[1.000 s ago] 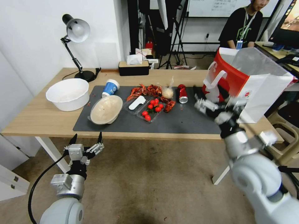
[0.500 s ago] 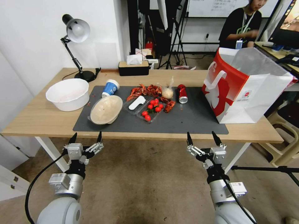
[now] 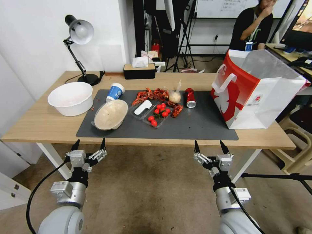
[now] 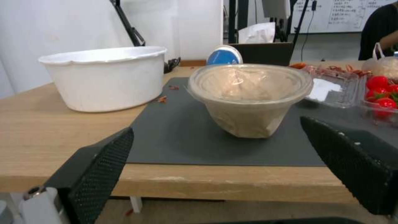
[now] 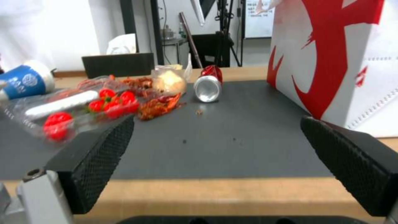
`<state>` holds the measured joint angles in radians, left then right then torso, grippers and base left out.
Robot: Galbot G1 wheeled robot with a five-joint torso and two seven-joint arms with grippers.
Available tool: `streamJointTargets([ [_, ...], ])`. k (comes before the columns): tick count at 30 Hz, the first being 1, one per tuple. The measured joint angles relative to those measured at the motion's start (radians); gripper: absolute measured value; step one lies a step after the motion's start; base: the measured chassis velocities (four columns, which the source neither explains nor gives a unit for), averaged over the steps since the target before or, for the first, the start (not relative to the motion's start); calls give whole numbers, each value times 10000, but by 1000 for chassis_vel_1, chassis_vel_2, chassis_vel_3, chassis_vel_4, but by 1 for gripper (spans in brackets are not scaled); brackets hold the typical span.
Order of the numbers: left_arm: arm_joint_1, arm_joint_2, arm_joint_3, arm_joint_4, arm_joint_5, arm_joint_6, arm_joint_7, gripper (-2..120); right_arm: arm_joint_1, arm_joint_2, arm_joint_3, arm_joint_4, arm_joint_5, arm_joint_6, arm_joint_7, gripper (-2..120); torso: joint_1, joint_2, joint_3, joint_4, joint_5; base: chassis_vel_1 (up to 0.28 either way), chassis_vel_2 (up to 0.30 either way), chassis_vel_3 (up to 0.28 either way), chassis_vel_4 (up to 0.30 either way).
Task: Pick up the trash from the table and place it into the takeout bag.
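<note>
The trash lies on the table's [image 3: 42,125] dark mat [image 3: 195,125]. A blue-and-white paper cup [image 3: 115,91] lies tipped over at the back left. The beige lidded bowl [image 3: 111,114] leans beside it, straight ahead of the left gripper [image 3: 90,143] in its wrist view [image 4: 248,96]. A clear bag with a beige ball [image 3: 175,96] and a small red can [image 3: 190,97] on its side lie mid-mat; the can [image 5: 208,85] faces the right gripper [image 3: 209,143]. The red-and-white takeout bag [image 3: 256,87] stands open at the right end. Both grippers hang open and empty just in front of the table's front edge.
A large white basin [image 3: 71,97] sits at the left, a desk lamp [image 3: 79,32] and a black tissue box [image 3: 139,71] along the back. A clear tray of red tomatoes [image 3: 157,115] and red crayfish shells [image 3: 152,94] lie mid-mat. Bare mat stretches between can and bag.
The right arm dropped from beside the takeout bag to just in front of the front edge of the table, open. The left arm has stayed put.
</note>
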<state>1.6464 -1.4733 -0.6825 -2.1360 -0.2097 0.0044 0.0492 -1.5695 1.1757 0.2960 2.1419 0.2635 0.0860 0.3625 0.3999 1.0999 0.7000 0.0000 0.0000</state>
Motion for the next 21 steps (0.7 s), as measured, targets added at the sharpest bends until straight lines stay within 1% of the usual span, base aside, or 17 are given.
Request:
streamJointTargets([
  [1, -8, -5, 16, 21, 3, 0, 0, 100, 285, -76, -43, -33, 288, -180, 66, 100, 0, 0, 0, -1, 0, 0, 0, 0, 0],
  [2, -8, -5, 16, 21, 3, 0, 0, 100, 285, -76, -43, -33, 288, -180, 66, 100, 0, 0, 0, -1, 0, 0, 0, 0, 0],
  [5, -35, -20, 44, 59, 7, -10, 0, 100, 1132, -297, -148, -201, 1128, -733, 251, 100, 0, 0, 0, 1, 0, 0, 0, 0, 0],
  [6, -48, -20, 53, 71, 7, -12, 0, 100, 1660, -415, -215, -345, 1666, -1056, 394, 100, 0, -1, 0, 1, 2, 0, 0, 0, 0],
  [7, -48, -20, 53, 71, 7, -12, 0, 100, 1660, -415, -215, -345, 1666, -1056, 394, 100, 0, -1, 0, 1, 2, 0, 0, 0, 0],
  [9, -97, 13, 96, 120, 8, -14, 0, 100, 2146, -503, -230, -526, 2033, -1325, 521, 100, 0, 0, 0, 3, 2, 0, 0, 0, 0],
  [10, -177, 69, 161, 196, 7, -12, 1, 100, 2520, -565, -229, -726, 2295, -1504, 621, 100, 0, -1, 1, 0, -1, 0, 0, 0, 0],
  [11, -177, 69, 161, 196, 7, -12, 1, 100, 2520, -565, -229, -726, 2295, -1504, 621, 100, 0, -1, 1, 0, -1, 0, 0, 0, 0],
  [12, -217, 107, 198, 241, 7, -9, 5, 100, 2909, -609, -241, -986, 2581, -1691, 742, 100, 0, 0, 0, -6, -3, 0, 0, 0, 0],
  [13, -217, 121, 203, 264, 6, -8, 6, 100, 3296, -648, -317, -1264, 2849, -1841, 845, 100, 0, 0, 1, -6, -1, 0, 0, 0, 0],
  [14, -213, 125, 202, 273, 4, -8, 6, 100, 3657, -674, -415, -1538, 3070, -1963, 925, 100, 1, -1, 1, -1, 0, 0, 0, 0, 0],
  [15, -213, 125, 202, 273, 4, -8, 6, 100, 3657, -674, -415, -1538, 3070, -1963, 925, 100, 1, -1, 1, -1, 0, 0, 0, 0, 0],
  [18, -179, 138, 147, 289, -9, -23, 7, 100, 5046, -731, -862, -2627, 3587, -2185, 1001, 100, 1, -1, 1, 2, 0, 0, 0, 0, 0],
  [19, -179, 138, 147, 289, -9, -23, 7, 100, 5046, -731, -862, -2627, 3587, -2185, 1001, 100, 1, -1, 1, 2, 0, 0, 0, 0, 0],
  [21, -167, 140, 97, 289, -23, -27, 6, 100, 6039, -763, -1303, -3330, 4068, -2215, 1008, 100, 1, -1, 1, 2, 0, 0, 0, 0, 0],
])
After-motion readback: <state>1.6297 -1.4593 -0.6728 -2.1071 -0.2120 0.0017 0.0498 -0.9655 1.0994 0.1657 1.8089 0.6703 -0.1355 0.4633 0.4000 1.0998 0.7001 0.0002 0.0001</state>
